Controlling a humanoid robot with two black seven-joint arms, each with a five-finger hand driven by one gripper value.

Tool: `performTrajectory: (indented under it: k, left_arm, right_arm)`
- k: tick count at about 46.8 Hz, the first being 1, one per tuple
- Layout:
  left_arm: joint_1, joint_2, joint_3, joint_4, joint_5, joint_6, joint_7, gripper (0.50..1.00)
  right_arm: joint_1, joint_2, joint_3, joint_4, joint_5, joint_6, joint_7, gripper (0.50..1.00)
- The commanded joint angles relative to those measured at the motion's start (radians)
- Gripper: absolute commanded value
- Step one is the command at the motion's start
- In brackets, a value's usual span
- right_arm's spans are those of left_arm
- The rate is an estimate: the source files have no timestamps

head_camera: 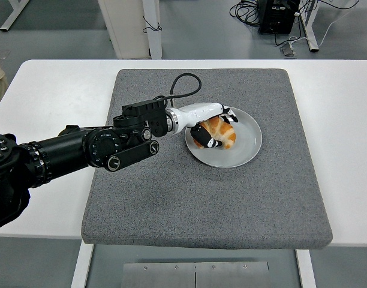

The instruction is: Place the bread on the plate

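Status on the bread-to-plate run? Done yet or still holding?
Mostly done: the bread lies on the plate, which sits on the grey mat. In hand: the left hand is opening around the bread, thumb under its near side, fingers over the top. Left: let go and pull the arm back. Right arm is not in view.

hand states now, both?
Left hand: opening around the croissant, over the plate.
Right hand: not in view.

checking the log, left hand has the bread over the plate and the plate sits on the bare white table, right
Not quite. In the head view the plate sits on the grey mat, not the bare white table. The left hand is opening around the bread over the plate.
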Motion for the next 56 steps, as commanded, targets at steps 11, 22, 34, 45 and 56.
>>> performTrajectory:
  k: [11, 22, 34, 45, 56]
  left_arm:
    - [-0.057, 0.0, -0.012, -0.018, -0.026, -0.027, 0.005, 0.969]
    - [-0.118, 0.003, -0.056, -0.049, -0.206, -0.06, 0.037, 0.968]
    - [-0.184, 0.107, -0.17, -0.084, -0.348, -0.068, 0.038, 0.969]
    - [-0.178, 0.216, -0.302, -0.111, -0.445, -0.071, 0.03, 0.971]
    - [-0.164, 0.304, -0.394, -0.109, -0.583, -0.09, 0.025, 0.971]
  right_arm:
    - [0.0, 0.0, 0.0, 0.0, 0.0, 0.0, 0.0, 1.0]
    - [0.0, 0.0, 0.0, 0.0, 0.0, 0.0, 0.0, 1.0]
    - [0.0, 0.0, 0.0, 0.0, 0.0, 0.0, 0.0, 1.0]
    - [0.0, 0.0, 0.0, 0.0, 0.0, 0.0, 0.0, 1.0]
    - [0.0, 0.0, 0.0, 0.0, 0.0, 0.0, 0.0, 1.0]
